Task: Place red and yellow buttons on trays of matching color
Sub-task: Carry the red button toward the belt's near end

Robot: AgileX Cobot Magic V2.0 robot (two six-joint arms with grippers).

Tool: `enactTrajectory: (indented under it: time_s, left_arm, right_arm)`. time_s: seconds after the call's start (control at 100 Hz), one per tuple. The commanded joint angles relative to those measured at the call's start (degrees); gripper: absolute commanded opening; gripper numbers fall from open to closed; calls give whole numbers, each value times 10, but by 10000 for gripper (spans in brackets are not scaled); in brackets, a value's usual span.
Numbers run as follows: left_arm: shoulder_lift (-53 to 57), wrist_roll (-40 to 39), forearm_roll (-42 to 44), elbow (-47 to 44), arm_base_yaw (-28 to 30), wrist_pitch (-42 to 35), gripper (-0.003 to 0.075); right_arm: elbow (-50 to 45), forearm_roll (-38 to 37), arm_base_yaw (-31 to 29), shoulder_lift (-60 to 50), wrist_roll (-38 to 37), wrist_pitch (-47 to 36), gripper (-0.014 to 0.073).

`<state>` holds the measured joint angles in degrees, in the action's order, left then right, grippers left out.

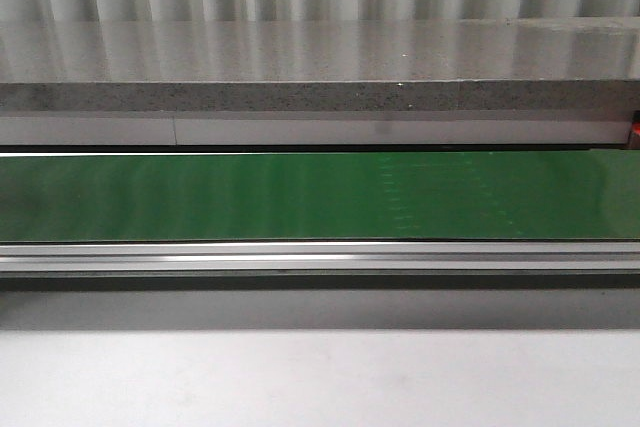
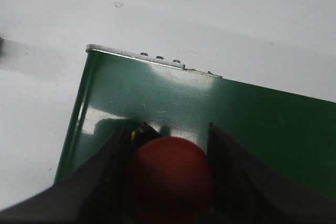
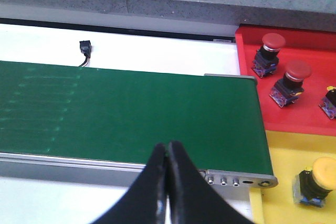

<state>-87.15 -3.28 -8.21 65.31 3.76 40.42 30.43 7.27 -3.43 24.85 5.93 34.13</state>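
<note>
Two trays show in the right wrist view, beyond the end of the green conveyor belt [image 3: 131, 114]. Largest in view is the red tray [image 3: 294, 114], at about 2 o'clock; it holds two red buttons, one [image 3: 272, 43] nearer the far rim, the other [image 3: 296, 72] just beside it, plus a third object cut off by the frame edge. At 4 o'clock, touching the red tray, the yellow tray [image 3: 283, 150] holds one yellow button [image 3: 321, 174] and part of a second, cut off by the bottom frame edge.

Above the belt's near rail, the right gripper [image 3: 168, 153] hangs with its jaws pressed together, nothing between them.

Over the belt's other end, the left gripper [image 2: 170, 140] has its jaws pinching a red button [image 2: 169, 177] by its sides, a bit of yellow showing at the 11 o'clock edge of the cap.

From the front, only the bare belt [image 1: 320, 195], its metal rail [image 1: 320, 255], a grey ledge [image 1: 320, 67] and a bit of the red tray at the right edge appear; neither arm is seen there.
</note>
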Motion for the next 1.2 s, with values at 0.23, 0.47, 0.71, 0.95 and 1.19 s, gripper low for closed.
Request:
enactTrajectory:
  time_s: [0.23, 0.47, 0.71, 0.95, 1.19]
  left_arm:
    - [-20, 2, -10, 17, -4, -14, -19]
    - [-20, 16, -18, 17, -4, -10, 94]
    - [-20, 88, -73, 17, -4, 2, 591]
    - [-2, 102, -97, 32, -4, 10, 640]
    - [44, 103, -93, 67, -2, 8, 638]
  right_arm:
    - [14, 1, 2, 3, 3, -37, -67]
    - [14, 1, 2, 3, 3, -37, -67]
    - [14, 1, 2, 3, 3, -37, -67]
    - [14, 1, 2, 3, 3, -37, -67]
    - [14, 1, 2, 3, 3, -37, -67]
